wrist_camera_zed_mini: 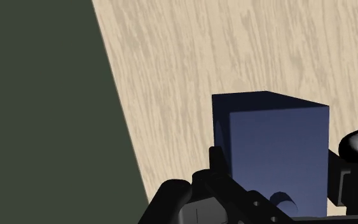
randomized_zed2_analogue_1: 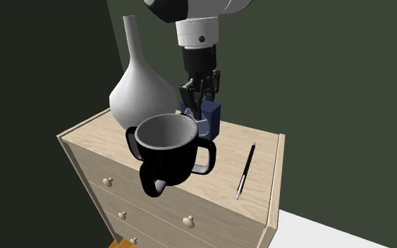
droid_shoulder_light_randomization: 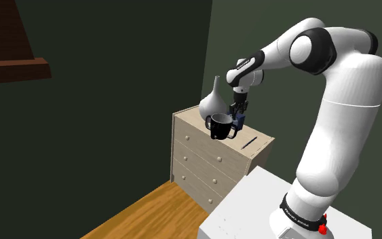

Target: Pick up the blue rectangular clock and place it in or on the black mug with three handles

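The dark blue rectangular clock (randomized_zed2_analogue_1: 215, 120) stood upright, clasped between the black gripper's (randomized_zed2_analogue_1: 198, 106) closed-in fingers, just beside the glossy black three-handled mug (randomized_zed2_analogue_1: 168, 163).

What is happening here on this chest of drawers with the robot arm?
The white arm's black two-finger gripper reaches down on the dark blue rectangular clock, and its fingers seem to clasp its sides. The clock is right next to the black three-handled mug, on the light wooden chest of drawers. Whether it is lifted yet, I cannot tell. The mug is empty. A pale grey vase and a thin pen are there too.
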